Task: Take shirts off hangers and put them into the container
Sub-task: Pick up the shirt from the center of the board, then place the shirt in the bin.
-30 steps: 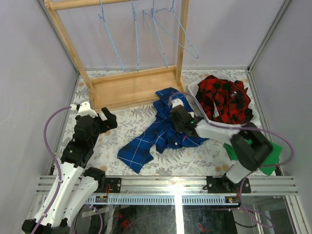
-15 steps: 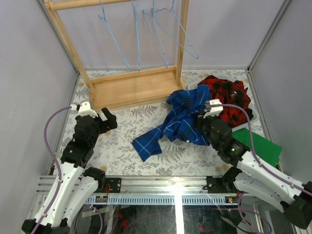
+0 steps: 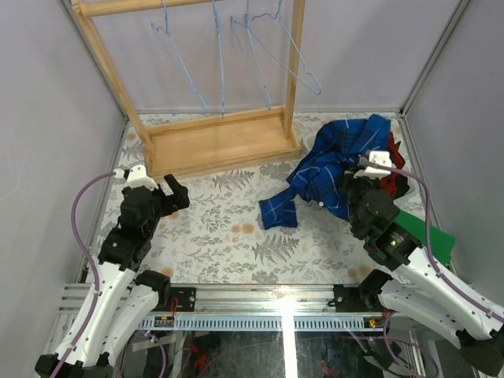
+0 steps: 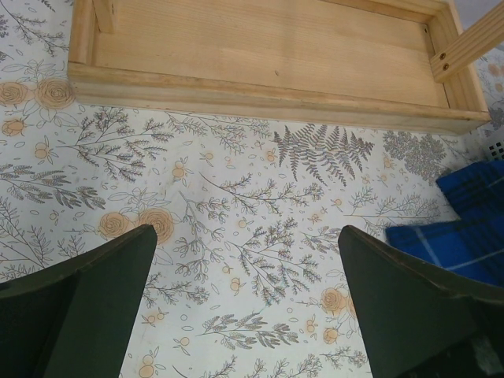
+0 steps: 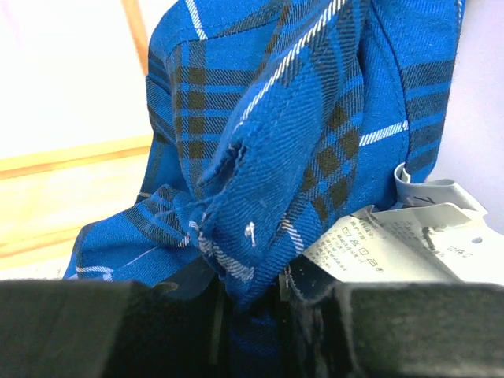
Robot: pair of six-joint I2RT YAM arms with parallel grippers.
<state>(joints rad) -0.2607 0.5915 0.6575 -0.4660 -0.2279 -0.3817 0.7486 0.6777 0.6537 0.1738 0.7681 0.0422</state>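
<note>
My right gripper [image 3: 368, 175] is shut on the blue plaid shirt [image 3: 339, 157], lifted at the back right; one end [image 3: 279, 211] trails on the table. In the right wrist view the shirt's fold [image 5: 268, 181] sits pinched between the fingers of the right gripper [image 5: 252, 295], beside a white care label [image 5: 394, 244]. The red-and-black plaid shirt [image 3: 396, 169] peeks out behind it. The blue shirt covers most of the container; a lattice corner [image 4: 496, 148] shows. Several bare light-blue hangers [image 3: 220, 55] hang on the rack. My left gripper [image 3: 169, 195] [image 4: 246, 236] is open over bare floral tablecloth.
The wooden rack base [image 3: 216, 142] lies at the back centre, with its upright post [image 3: 295, 63] close to the lifted shirt. A flat green cloth [image 3: 431, 240] lies at the right under my right arm. The blue shirt's edge [image 4: 465, 228] reaches into the left wrist view.
My right arm has carried the blue plaid shirt from the table's middle up and to the right, over the red-and-black shirt. The left arm has not moved.
</note>
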